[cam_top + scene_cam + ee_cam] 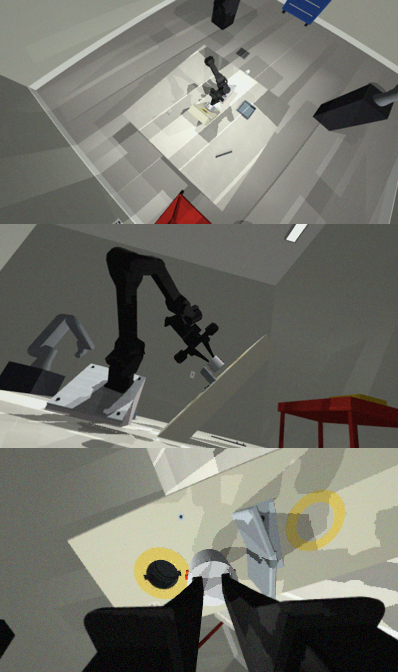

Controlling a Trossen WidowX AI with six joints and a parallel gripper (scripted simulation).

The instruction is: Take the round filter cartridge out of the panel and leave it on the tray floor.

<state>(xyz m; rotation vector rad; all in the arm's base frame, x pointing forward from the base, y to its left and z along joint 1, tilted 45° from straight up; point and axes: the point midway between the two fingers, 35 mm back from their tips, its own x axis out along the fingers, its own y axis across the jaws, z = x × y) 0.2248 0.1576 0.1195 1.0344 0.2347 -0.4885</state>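
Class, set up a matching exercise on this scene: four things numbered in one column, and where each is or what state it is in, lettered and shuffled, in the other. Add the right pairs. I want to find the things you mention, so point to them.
Things
1. Filter cartridge (216,363) (212,579)
2. Round socket (163,574)
3. Tray (246,109)
4. Gripper (212,102) (211,359) (211,580)

Places and states
A. Dark and unfilled, inside a yellow ring
B. Shut on a pale cylinder
C. Out of its socket, between the fingers
D. Apart from the sloping panel (199,116) (224,386) (115,548), with nothing in the gripper above it

Right pairs
1-C; 2-A; 3-D; 4-B
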